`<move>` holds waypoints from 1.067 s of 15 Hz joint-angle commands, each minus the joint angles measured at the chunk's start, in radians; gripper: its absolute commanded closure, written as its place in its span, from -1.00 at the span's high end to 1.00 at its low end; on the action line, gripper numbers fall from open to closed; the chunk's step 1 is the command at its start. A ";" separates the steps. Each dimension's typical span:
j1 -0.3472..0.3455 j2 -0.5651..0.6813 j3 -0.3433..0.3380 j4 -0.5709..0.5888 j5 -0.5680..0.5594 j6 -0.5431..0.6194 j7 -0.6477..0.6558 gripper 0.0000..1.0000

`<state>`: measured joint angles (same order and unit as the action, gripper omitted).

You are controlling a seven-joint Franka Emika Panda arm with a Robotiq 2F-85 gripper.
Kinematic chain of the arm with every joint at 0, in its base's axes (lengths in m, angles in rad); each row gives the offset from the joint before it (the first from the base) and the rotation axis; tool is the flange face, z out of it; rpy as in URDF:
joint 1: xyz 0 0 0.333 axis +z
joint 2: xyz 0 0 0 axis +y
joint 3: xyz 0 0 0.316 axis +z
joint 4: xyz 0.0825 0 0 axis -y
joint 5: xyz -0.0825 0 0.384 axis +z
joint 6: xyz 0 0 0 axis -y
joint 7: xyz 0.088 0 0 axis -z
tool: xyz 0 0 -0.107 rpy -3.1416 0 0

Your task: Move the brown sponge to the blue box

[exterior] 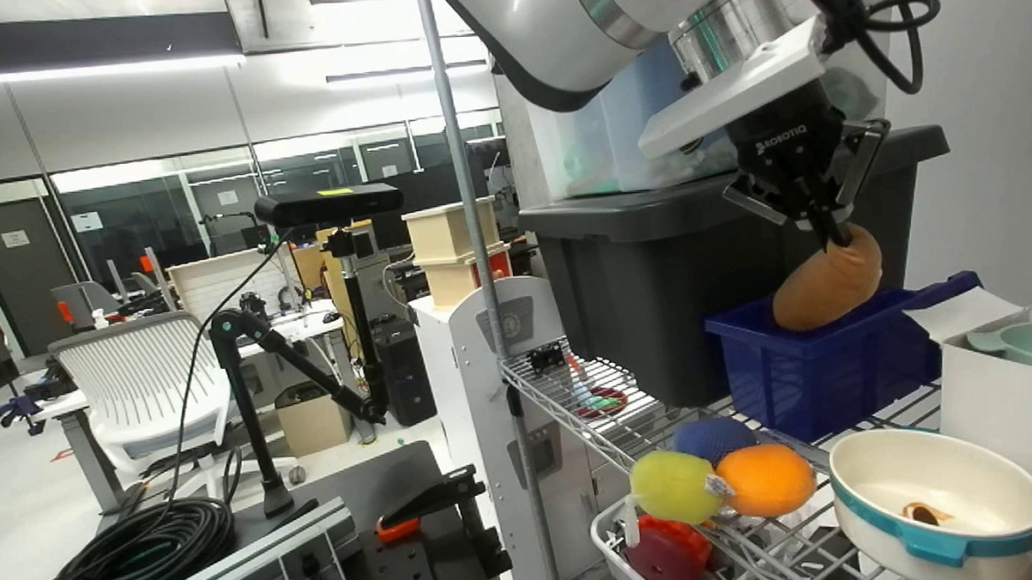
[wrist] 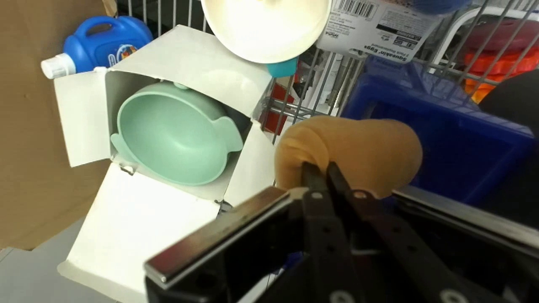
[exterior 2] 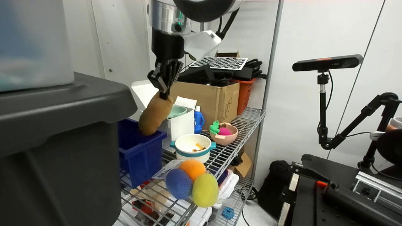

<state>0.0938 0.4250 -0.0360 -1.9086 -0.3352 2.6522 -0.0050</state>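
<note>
The gripper [wrist: 321,169] pinches the tilted sponge [exterior: 827,284] between its jaws by the upper end, the lower end at the mouth of the box [exterior: 837,377], whether inside or just above unclear.

Soft-looking, rounded brown sponge [exterior: 827,282]: plain tone to my eye, more orange-tan in the wrist view. Black metal-and-plastic Robotiq gripper [wrist: 321,170]: pale lettering, silvery linkage edges. Deep-blue rectangular plastic box [exterior: 837,382]: blue inside and out. Dark grey lidded plastic tote [exterior: 645,294]: even colour. From my spot I also note a yellow-green egg-shaped toy [exterior 2: 205,190], an orange egg-shaped toy [exterior 2: 192,169] and a dark blue egg-shaped toy [exterior 2: 178,185], the last with a fine net-like pattern. Round cream bowl [exterior 2: 192,155]: teal band, teal handles. Oval mint-green bowl [wrist: 177,132]: single shade. Handled blue plastic bottle [wrist: 89,52]: white cap. Flat rectangular board [exterior 2: 220,63]: black-and-white grid. Slatted orange basket [exterior 2: 246,97]: uniform.
</note>
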 commanded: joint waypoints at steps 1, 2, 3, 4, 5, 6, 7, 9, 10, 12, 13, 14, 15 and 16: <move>0.030 0.057 -0.024 0.036 -0.022 0.023 0.038 -0.98; 0.032 0.067 -0.024 0.043 -0.019 0.020 0.039 -0.98; 0.036 0.076 -0.026 0.049 -0.018 0.018 0.041 -0.98; 0.040 0.082 -0.028 0.055 -0.016 0.015 0.043 -0.98; 0.042 0.085 -0.028 0.056 -0.014 0.015 0.043 -0.40; 0.043 0.086 -0.029 0.058 -0.013 0.014 0.044 -0.35; 0.041 0.085 -0.028 0.060 -0.010 0.013 0.042 -0.24; 0.037 0.084 -0.029 0.066 -0.007 0.011 0.040 0.06; 0.035 0.084 -0.029 0.069 -0.005 0.010 0.039 0.19; 0.029 0.079 -0.029 0.070 0.001 0.009 0.034 0.48; 0.027 0.077 -0.030 0.069 0.003 0.011 0.034 0.65; 0.024 0.074 -0.030 0.067 0.004 0.010 0.031 0.78; 0.019 0.070 -0.028 0.064 0.011 0.007 0.026 0.91; 0.013 0.065 -0.027 0.059 0.016 0.008 0.022 0.99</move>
<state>0.1142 0.5019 -0.0587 -1.8486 -0.3321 2.6534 0.0203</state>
